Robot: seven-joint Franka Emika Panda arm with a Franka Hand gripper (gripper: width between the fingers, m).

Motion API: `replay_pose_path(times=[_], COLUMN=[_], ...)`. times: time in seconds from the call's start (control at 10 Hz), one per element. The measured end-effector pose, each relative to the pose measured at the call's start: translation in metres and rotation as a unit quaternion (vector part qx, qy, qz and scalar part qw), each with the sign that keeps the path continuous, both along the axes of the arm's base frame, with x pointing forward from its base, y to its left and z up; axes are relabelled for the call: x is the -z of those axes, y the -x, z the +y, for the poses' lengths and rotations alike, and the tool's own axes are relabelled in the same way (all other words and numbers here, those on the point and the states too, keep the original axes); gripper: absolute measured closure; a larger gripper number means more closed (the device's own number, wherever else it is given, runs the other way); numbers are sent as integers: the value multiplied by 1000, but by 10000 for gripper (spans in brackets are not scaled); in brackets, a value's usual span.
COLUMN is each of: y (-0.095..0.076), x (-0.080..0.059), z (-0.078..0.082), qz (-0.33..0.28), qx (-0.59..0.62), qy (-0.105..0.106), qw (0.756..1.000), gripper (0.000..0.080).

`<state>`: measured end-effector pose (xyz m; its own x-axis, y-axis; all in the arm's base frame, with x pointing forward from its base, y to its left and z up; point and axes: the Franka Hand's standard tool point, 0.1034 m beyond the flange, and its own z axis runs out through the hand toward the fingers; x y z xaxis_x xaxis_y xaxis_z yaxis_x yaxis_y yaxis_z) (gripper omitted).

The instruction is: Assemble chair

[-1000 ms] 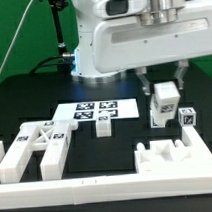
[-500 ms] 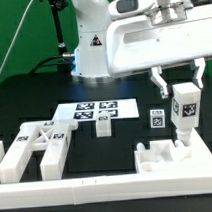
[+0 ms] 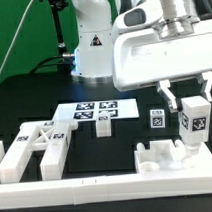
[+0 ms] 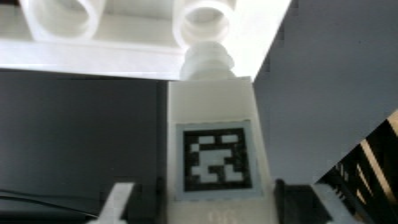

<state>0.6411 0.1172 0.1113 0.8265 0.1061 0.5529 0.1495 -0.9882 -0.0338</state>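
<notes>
My gripper [image 3: 191, 108] is shut on a white chair leg bar [image 3: 194, 122] with a square black-and-white tag, held upright at the exterior view's right. The bar's lower end reaches the notched white slab [image 3: 166, 156] lying at the front right. In the wrist view the leg bar [image 4: 214, 120] runs from between my fingers [image 4: 121, 202] to a white piece with two round holes [image 4: 143, 35]; its tip lies at one hole. A cross-braced frame [image 3: 38, 149] lies at the front left.
The marker board [image 3: 94, 111] lies mid-table, with a small white block [image 3: 103, 128] in front of it. Another tagged white piece [image 3: 156, 119] stands just left of the held bar. A long low white border rail [image 3: 97, 184] runs along the front edge.
The gripper has carried the leg bar toward the exterior view's right and lower, from beside the small tagged piece to over the notched slab.
</notes>
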Motion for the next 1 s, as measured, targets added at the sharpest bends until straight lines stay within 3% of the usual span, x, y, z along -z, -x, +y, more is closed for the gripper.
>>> replay_pose_path(times=[0.8,1.0], y=[9,7], x=[32,33], z=[-1,-1], qz=[-3,-22], qx=[-6,-6], qy=[7,6], qw=[1000,1000], gripper=[515,515])
